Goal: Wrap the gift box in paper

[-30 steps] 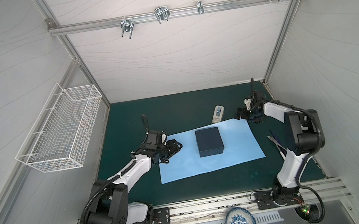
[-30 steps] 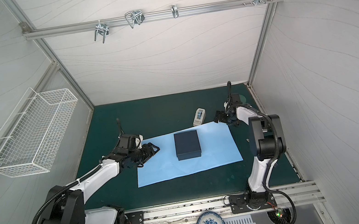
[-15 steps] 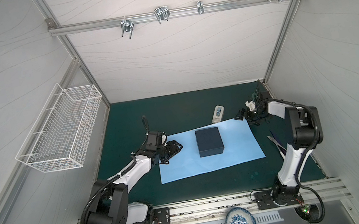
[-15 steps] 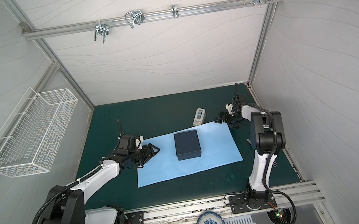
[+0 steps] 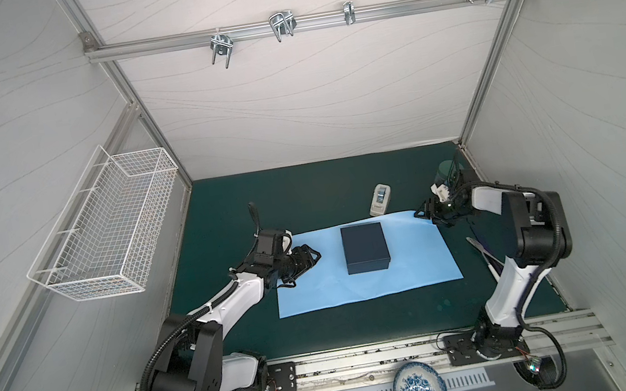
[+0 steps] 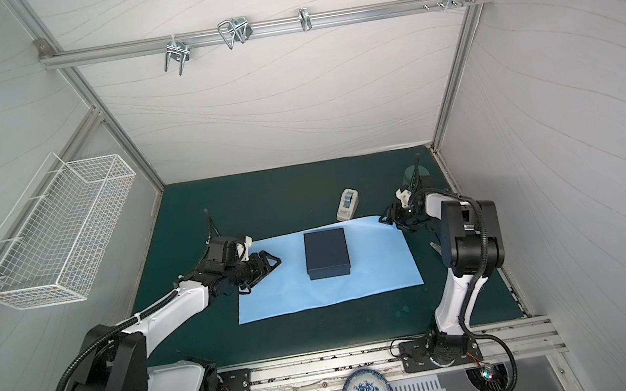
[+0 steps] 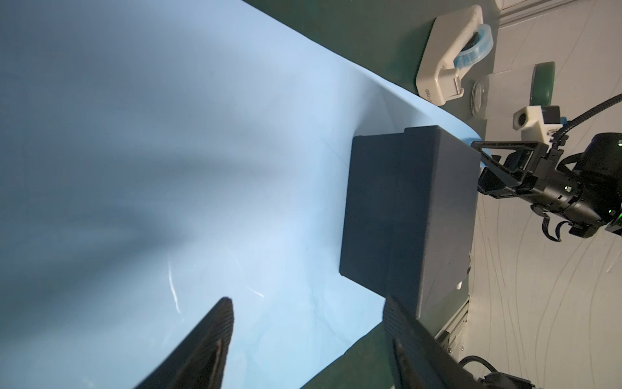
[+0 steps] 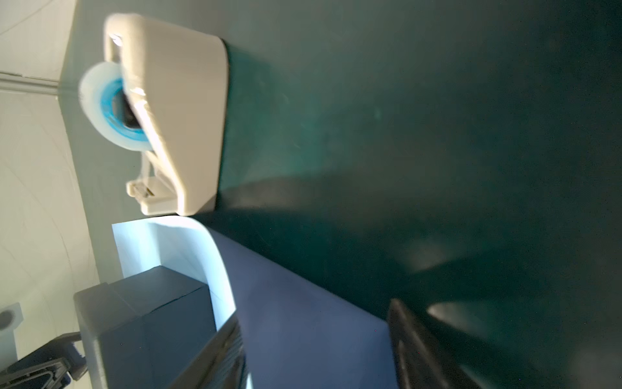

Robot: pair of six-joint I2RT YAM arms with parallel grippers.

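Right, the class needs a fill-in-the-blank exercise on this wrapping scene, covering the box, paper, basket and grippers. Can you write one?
1. The dark box sits on a sheet of light ___ paper.
2. The wire basket hangs on the wall beside the ___ arm.
3. The right gripper is at a raised ___ of the paper.
4. Of the two grippers, the ___ one is nearer the tape dispenser.

Missing words: blue; left; corner; right
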